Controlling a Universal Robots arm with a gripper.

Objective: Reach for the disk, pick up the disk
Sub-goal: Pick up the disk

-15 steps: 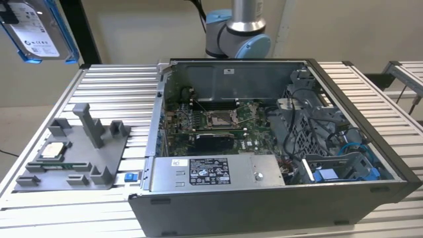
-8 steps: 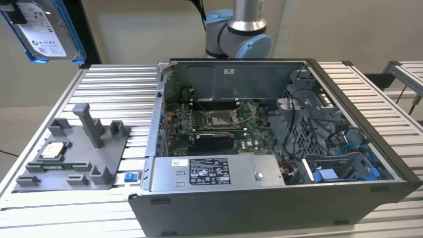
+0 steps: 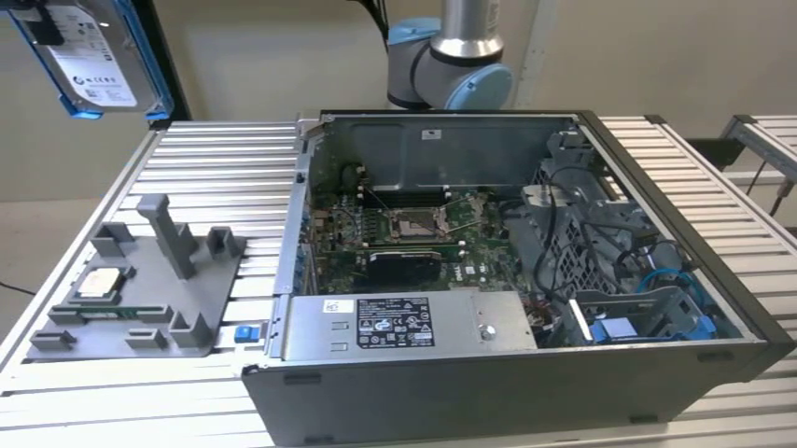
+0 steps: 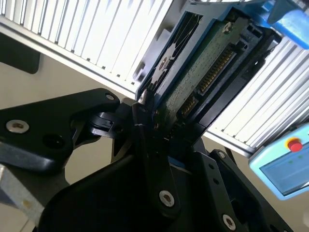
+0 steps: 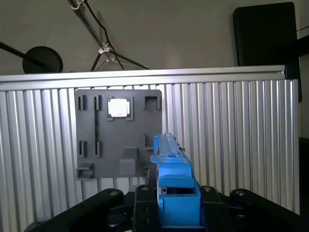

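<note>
The disk [image 3: 100, 70], a silver-grey drive with a white label in a bright blue bracket, hangs high above the table's far corner at the exterior view's left. My gripper [image 3: 47, 23] is shut on its upper end. In the second wrist view the disk [image 4: 203, 72] shows edge-on with its green circuit board and connector, and the black fingers [image 4: 145, 125] clamp its near end. In the first wrist view the blue bracket edge [image 5: 173, 183] stands between the two fingers of the gripper [image 5: 176, 200], well above the table.
Below the disk lies a grey fixture plate [image 3: 137, 294] with upright posts and a small square silver chip [image 3: 100, 283]. An open computer case [image 3: 498, 261] takes the table's middle. The arm's base [image 3: 449, 65] stands behind it. A pendant with a red button [image 4: 285, 164] sits beyond the slatted table [image 5: 231, 135].
</note>
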